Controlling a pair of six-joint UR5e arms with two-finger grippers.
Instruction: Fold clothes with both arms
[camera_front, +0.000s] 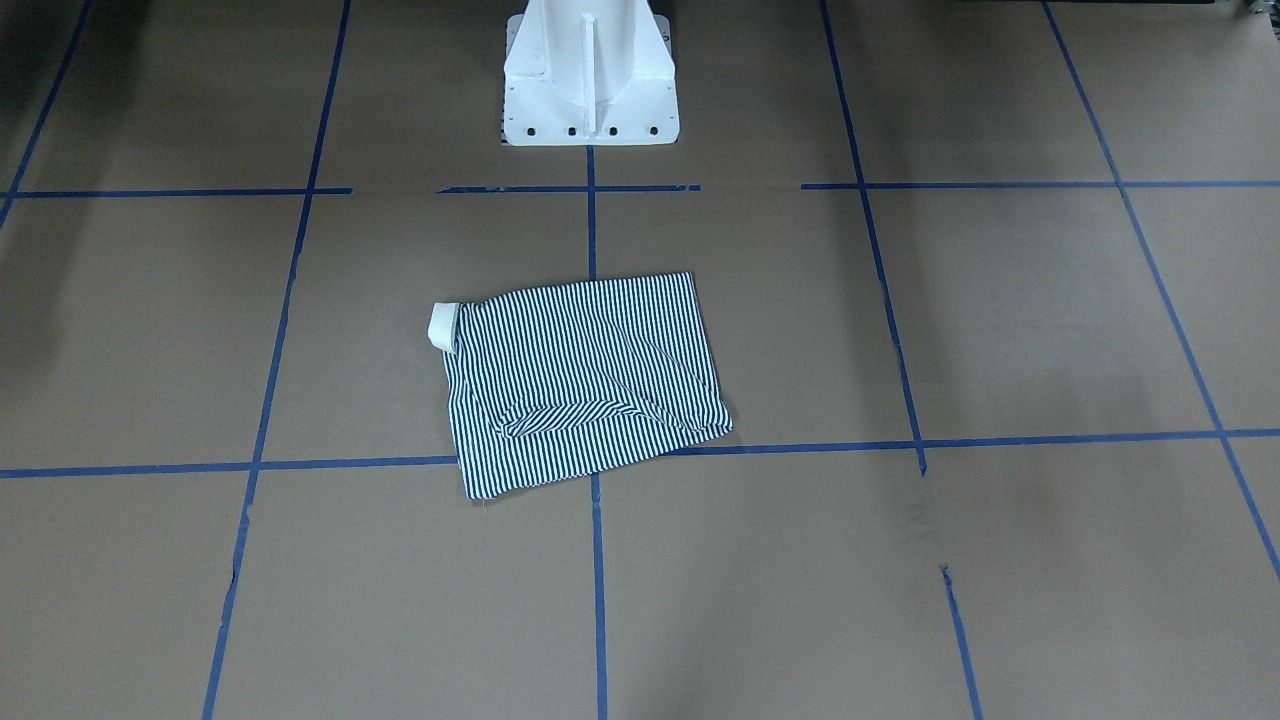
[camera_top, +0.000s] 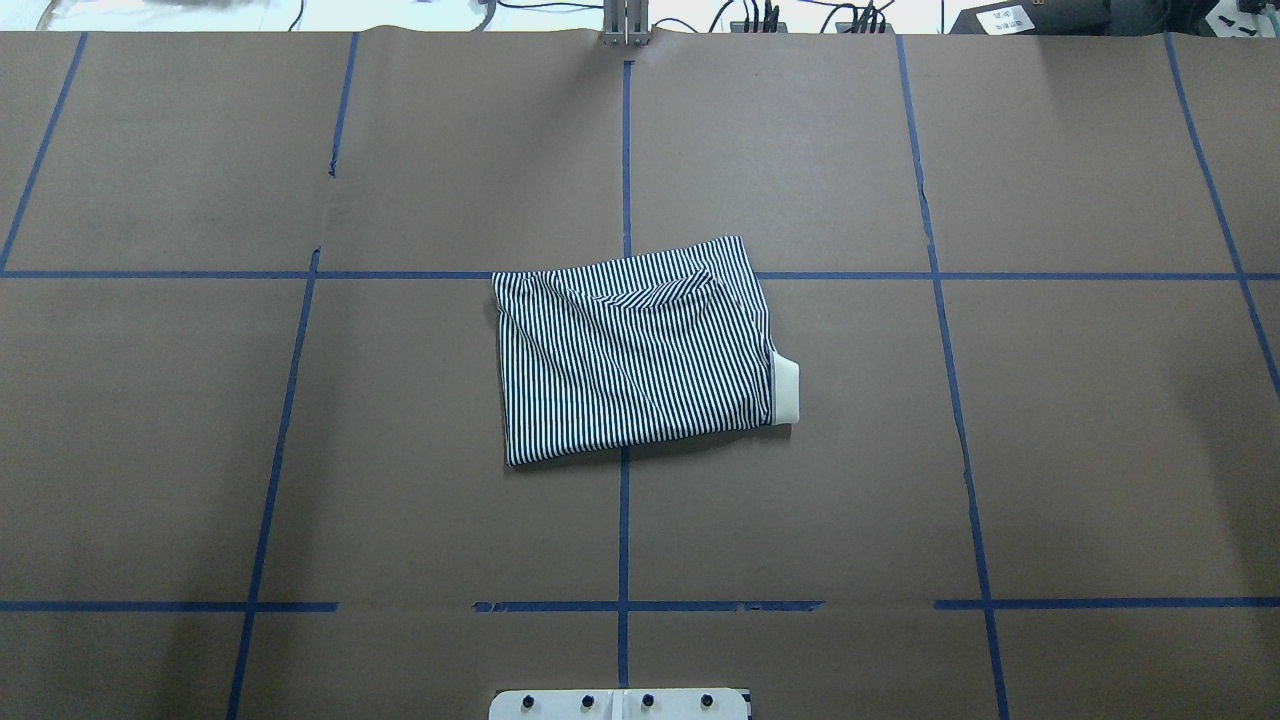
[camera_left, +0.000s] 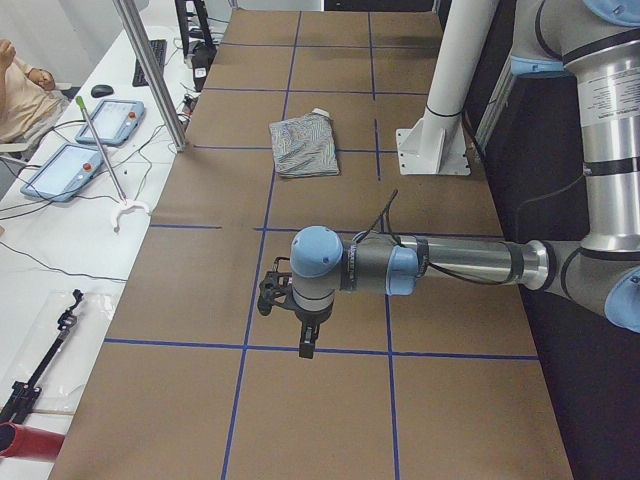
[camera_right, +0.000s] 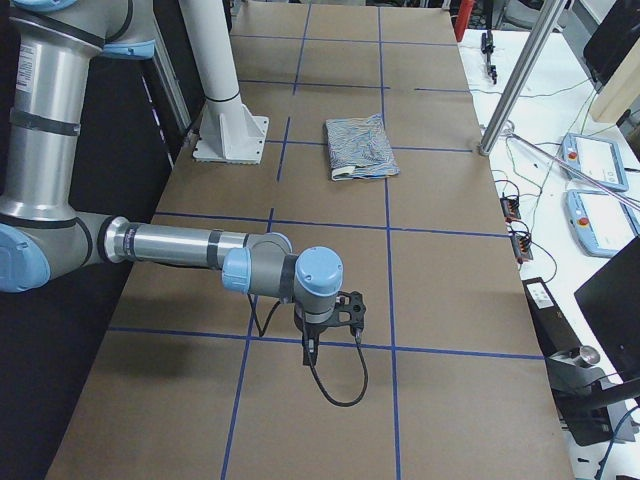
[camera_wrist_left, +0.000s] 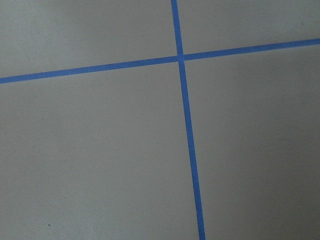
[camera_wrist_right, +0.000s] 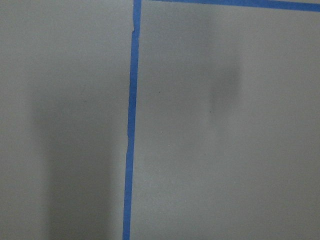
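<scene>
1. Near the middle of the surface (camera_top: 1000, 480) lies the striped shirt (camera_top: 635, 350), folded into a rough rectangle. Its white collar (camera_top: 786, 388) pokes out on the robot's right side.
2. It looks like light, limp cloth. I expect it to sag, slide easily, and shed layers unless they are pinched together.
3. The best hold seems to be two corners of one edge, one per arm.
4. The left arm (camera_left: 450, 265) and right arm (camera_right: 180, 245) hang well apart from the shirt. They show only from the side, so I cannot tell whether their jaws are apart or together.
5. Both wrist cameras catch only bare surface and blue tape (camera_wrist_left: 187, 130). The shirt's front and its layer count are hidden.
</scene>
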